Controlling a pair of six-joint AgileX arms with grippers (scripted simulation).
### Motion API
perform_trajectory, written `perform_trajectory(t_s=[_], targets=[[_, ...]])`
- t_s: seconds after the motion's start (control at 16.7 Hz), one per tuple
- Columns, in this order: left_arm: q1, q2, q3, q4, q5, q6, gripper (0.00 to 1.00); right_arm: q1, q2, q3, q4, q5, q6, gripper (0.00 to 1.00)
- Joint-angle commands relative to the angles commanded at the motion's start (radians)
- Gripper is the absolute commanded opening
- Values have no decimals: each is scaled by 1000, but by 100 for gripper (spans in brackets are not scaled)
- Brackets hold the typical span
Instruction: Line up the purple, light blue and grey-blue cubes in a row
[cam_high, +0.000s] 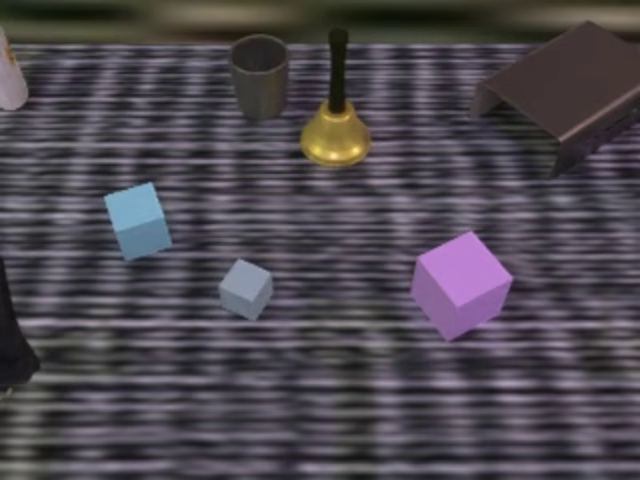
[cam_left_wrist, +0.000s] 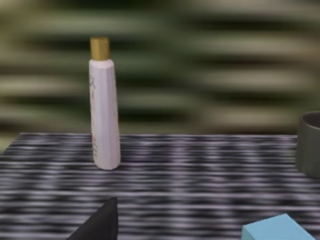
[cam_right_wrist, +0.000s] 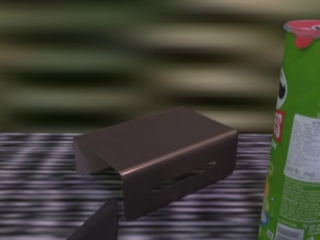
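The purple cube (cam_high: 460, 285), the largest, sits right of the table's middle. At the left rests the light blue cube (cam_high: 138, 221); its corner (cam_left_wrist: 277, 230) also shows in the left wrist view. Between them, nearer the light blue one, lies the small grey-blue cube (cam_high: 246, 288). All three stand apart, none in a line. My left arm (cam_high: 10, 345) is parked at the left edge. My left gripper (cam_left_wrist: 165, 236) is open and holds nothing; one dark fingertip (cam_left_wrist: 102, 220) shows. My right gripper (cam_right_wrist: 165, 236) is outside the top view, open and empty, with one fingertip (cam_right_wrist: 102, 220) visible.
Along the back stand a grey cup (cam_high: 260, 75), a gold bell (cam_high: 336, 130) with a black handle, and a brown stand (cam_high: 570, 85). A white bottle (cam_left_wrist: 104, 110) is at the far left. A green can (cam_right_wrist: 295, 140) stands beside the brown stand (cam_right_wrist: 160, 155).
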Motion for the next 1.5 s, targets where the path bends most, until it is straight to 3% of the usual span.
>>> perform_trajectory(t_s=[0.24, 0.54, 1.2, 1.5], targets=[[-12, 31, 30, -21, 2, 0, 100, 0, 0, 0, 0, 0, 0, 100], [-88, 294, 275, -180, 5, -3, 100, 0, 0, 0, 0, 0, 0, 100], [-343, 1465, 1119, -779, 3, -10, 100, 0, 0, 0, 0, 0, 0, 100], [-441, 1865, 1441, -998, 4, -13, 100, 0, 0, 0, 0, 0, 0, 100]])
